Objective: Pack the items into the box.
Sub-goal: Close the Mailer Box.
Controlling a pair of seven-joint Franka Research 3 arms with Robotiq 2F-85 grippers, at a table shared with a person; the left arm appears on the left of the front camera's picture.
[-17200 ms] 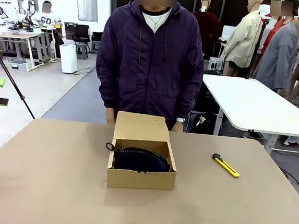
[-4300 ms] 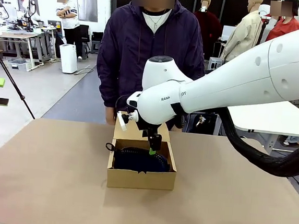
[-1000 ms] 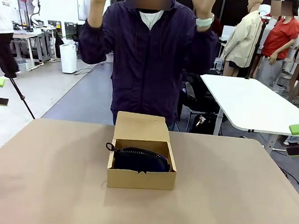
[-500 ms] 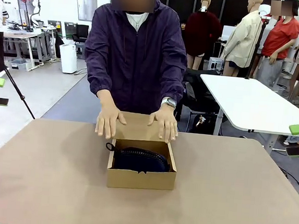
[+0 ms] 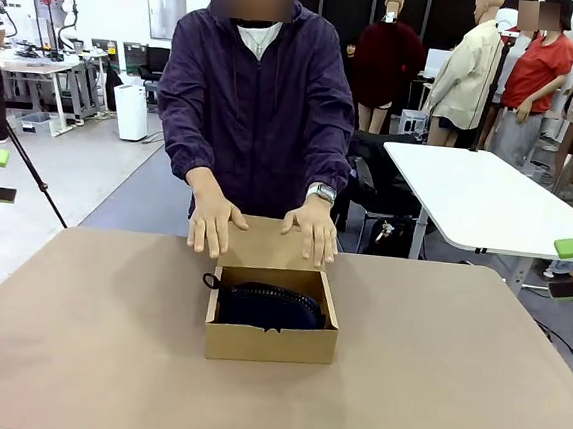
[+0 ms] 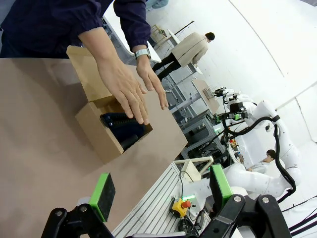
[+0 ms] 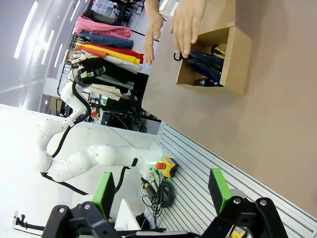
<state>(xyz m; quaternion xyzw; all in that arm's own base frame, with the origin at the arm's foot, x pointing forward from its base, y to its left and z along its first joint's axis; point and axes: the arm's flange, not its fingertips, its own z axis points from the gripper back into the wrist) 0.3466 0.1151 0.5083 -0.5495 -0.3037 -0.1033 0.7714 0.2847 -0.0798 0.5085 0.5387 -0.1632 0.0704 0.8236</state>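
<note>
The small brown cardboard box (image 5: 269,342), holding the dark navy ribbed pouch (image 5: 268,306), is sitting mid-counter (image 5: 454,370), with bare surface surrounding it. A person's one hand (image 5: 212,225) and other hand (image 5: 312,232) are covering its rear flap (image 5: 264,245). The left pincer (image 6: 162,191) and right pincer (image 7: 161,191) are gaping, empty.

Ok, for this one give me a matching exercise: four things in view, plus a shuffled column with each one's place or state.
Things:
A. pouch
B. lid flap
C. robot's left hand
D. wristwatch

Places or states:
1. open, holding nothing
2. on the person's wrist
3. inside the box
4. under the person's hands

Pairs: A-3, B-4, C-1, D-2.
</note>
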